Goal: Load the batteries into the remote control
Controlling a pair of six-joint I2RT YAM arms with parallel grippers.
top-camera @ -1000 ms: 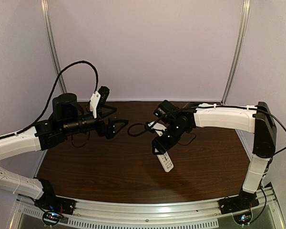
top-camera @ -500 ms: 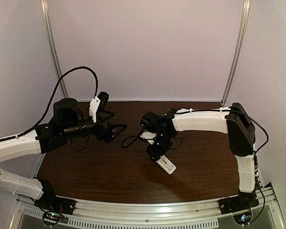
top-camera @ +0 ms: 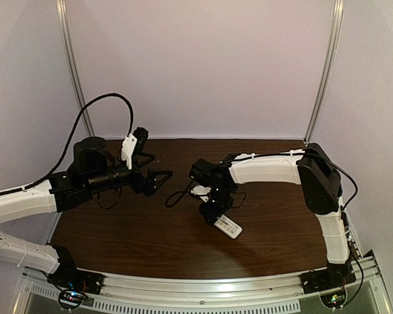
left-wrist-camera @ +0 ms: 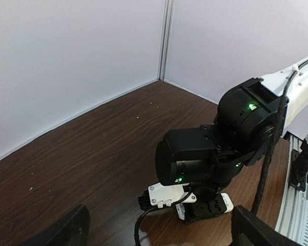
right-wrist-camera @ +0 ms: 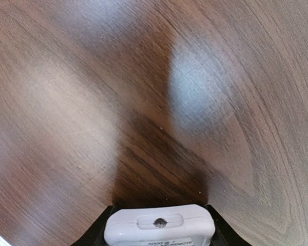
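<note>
Tabletop centre: right end effector grips remote control (edges well apart).

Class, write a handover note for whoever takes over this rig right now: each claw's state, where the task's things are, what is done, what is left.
The left claw is open and empty, raised over the left of the table.
The right claw is shut on one end of the remote control, low at mid-table.
The batteries show in no view; whether any are loaded cannot be told.
Done: remote grasped. Left: find both batteries and load them.
</note>
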